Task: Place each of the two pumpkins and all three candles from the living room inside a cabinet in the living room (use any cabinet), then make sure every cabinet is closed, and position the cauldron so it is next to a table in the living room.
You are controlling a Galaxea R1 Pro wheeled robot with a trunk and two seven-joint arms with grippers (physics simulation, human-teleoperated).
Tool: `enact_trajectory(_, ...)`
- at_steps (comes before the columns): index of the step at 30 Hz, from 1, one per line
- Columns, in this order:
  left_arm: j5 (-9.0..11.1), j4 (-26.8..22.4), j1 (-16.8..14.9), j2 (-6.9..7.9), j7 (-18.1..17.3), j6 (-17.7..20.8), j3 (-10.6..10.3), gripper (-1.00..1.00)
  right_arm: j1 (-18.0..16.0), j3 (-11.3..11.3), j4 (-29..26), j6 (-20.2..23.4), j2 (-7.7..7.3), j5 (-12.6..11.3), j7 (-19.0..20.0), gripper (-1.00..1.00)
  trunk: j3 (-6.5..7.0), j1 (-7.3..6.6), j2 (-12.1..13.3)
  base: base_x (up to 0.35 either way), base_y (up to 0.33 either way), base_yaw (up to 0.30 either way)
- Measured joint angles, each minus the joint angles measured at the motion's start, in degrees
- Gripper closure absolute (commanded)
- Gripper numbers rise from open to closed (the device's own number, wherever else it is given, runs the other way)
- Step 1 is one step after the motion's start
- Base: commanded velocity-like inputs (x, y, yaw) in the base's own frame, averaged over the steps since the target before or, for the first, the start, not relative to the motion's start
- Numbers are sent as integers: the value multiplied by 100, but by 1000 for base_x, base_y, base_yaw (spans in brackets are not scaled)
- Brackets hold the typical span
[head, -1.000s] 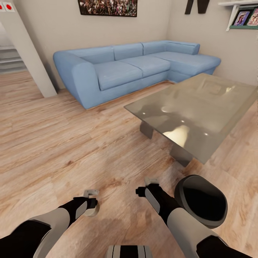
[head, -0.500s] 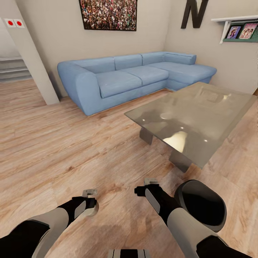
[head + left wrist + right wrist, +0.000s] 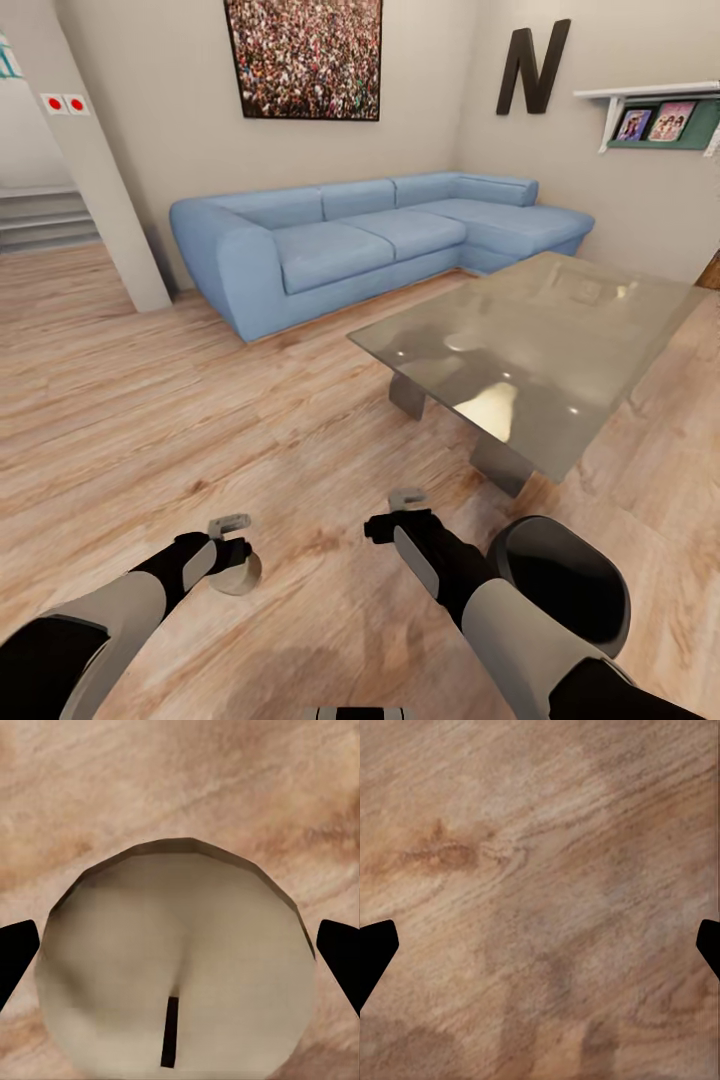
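1. Wooden floor [image 3: 150, 400] fills the living room, with a blue corner sofa [image 3: 340, 240] against the far wall and a glass coffee table [image 3: 530, 345] to the right of centre.
2. Left gripper [image 3: 232, 555] hangs low over the floor; its two fingers are clamped on an off-white candle [image 3: 176, 967], whose wick end faces the wrist camera.
3. Right gripper [image 3: 400, 510] hovers over bare planks, its fingers spread wide and holding nothing.
4. On the wall hang a crowd picture [image 3: 305, 58] and a black letter N [image 3: 533, 68].

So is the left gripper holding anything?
Yes: the left gripper is shut on a candle, fingertips flanking its wick end.
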Motion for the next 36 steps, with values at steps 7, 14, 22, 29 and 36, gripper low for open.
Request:
enact_trajectory(7,56,9,0,158,-7,16,26,100,-6,12,-8,37,0,-4,14,-100,155,-18,9,0,0,0)
enact_trajectory(14,66,5,0,186,-4,18,35,100,-7,13,-1,47,0,-5,18,-100,310,-36,19,0,0,0)
enact_trajectory(22,63,13,1,203,6,12,36,100,-8,8,1,40,0,-14,21,-100,488,-57,30,0,0,0)
enact_trajectory(29,65,9,1,198,6,10,29,100,-5,8,1,39,0,-14,18,-100,643,-75,39,0,0,0)
enact_trajectory(36,63,8,1,199,7,6,26,100,-4,8,8,39,0,-14,18,-100,798,-93,48,0,0,0)
